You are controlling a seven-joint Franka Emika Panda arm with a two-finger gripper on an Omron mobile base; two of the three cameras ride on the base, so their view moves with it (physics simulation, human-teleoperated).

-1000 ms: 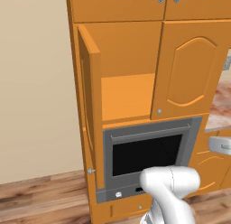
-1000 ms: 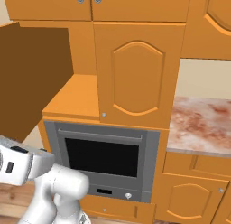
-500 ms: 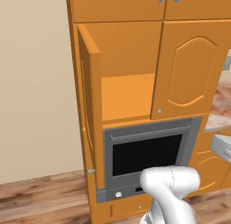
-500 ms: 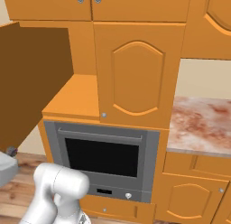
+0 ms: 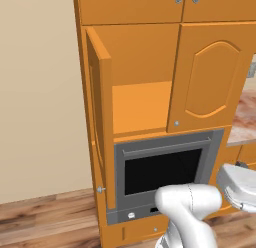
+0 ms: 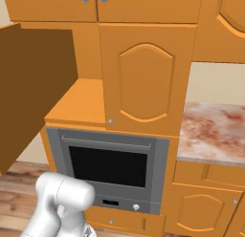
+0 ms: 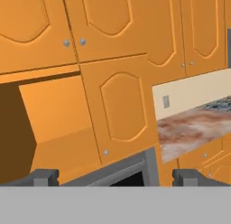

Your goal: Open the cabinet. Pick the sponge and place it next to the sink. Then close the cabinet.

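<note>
The cabinet (image 5: 150, 92) has its left door (image 5: 100, 122) swung out wide, seen edge-on, while its right door (image 5: 210, 82) is shut. The left door (image 6: 33, 88) shows as a brown slab in the right base view. An orange shelf (image 5: 140, 104) lies bare inside the open half. The sponge is out of view, and so is the sink. My gripper (image 7: 116, 177) is open with its tips far apart and nothing between them. It looks from a distance at the open compartment (image 7: 54, 123) and the shut door (image 7: 119, 110).
A grey oven (image 5: 165, 172) sits right under the cabinet. A marbled counter (image 6: 215, 131) runs to the right, with short orange doors (image 6: 201, 207) under it. Wood floor (image 5: 45, 222) lies at the lower left. My white arm (image 6: 62, 202) rises in front of the oven.
The white arm link at the left edge of the right base view has swung out of that view. In the left base view a white arm part at the right edge has come lower.
</note>
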